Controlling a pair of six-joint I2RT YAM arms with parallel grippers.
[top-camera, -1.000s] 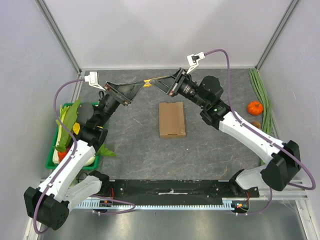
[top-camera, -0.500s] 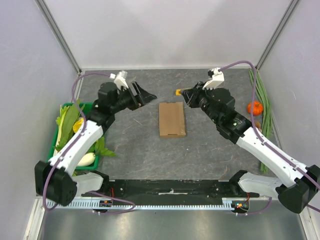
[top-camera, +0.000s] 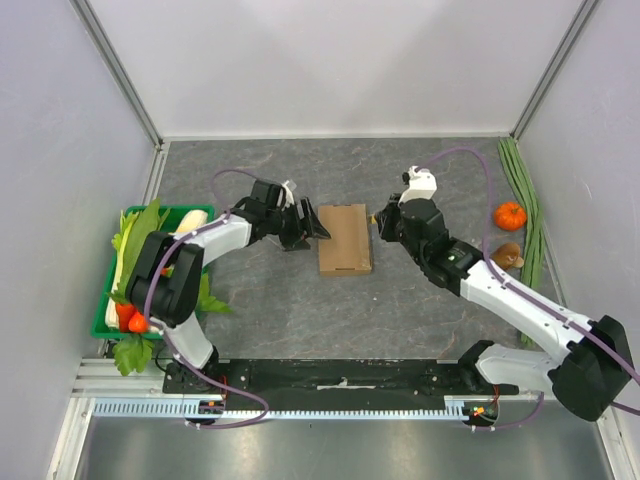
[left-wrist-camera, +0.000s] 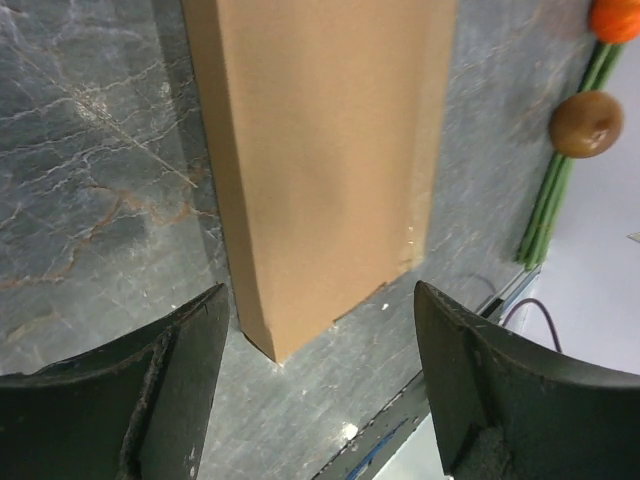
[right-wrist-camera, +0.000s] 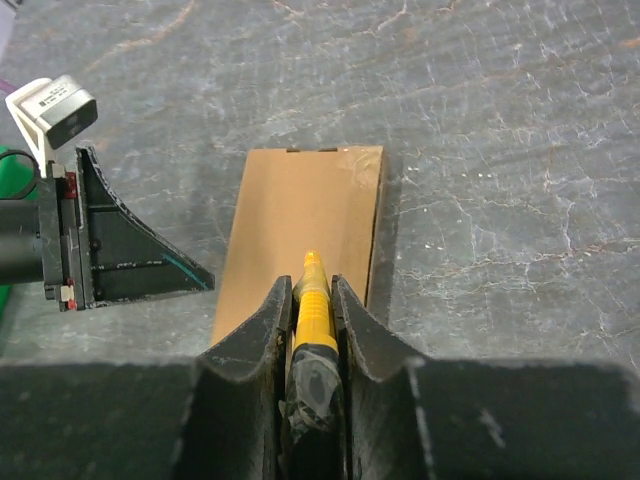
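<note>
Two arms reach from their bases at the table's near edge toward a flat brown cardboard box (top-camera: 344, 238) lying at the middle of the grey stone-patterned table (top-camera: 400, 310). At 9 o'clock from the box, close to the near-left side, a green basket (top-camera: 101, 322) holds leafy greens, a pale white vegetable and red fruit. At 3 o'clock, a round brown item (top-camera: 507, 255) sits near the right wall. The left gripper (top-camera: 312, 228) lies low at the box's 9 o'clock edge, its two black fingers spread wide apart and holding nothing; its wrist camera shows the left gripper's fingers (left-wrist-camera: 165, 390) framing the box's near corner, just beside the cardboard, though contact cannot be made out. The right gripper (top-camera: 377, 215) hangs at the box's 2 o'clock corner, its jaws clamped on a slim yellow tool (right-wrist-camera: 312, 300) with a dark body, whose tip points across the box top toward 9 o'clock; whether the tip touches the cardboard cannot be told. Farther back, at 3 o'clock from the right gripper, a small orange fruit (top-camera: 510, 215) rests just beside a bundle of long green stalks (top-camera: 521, 190) that runs along the right wall to the far corner at 1 o'clock.
</note>
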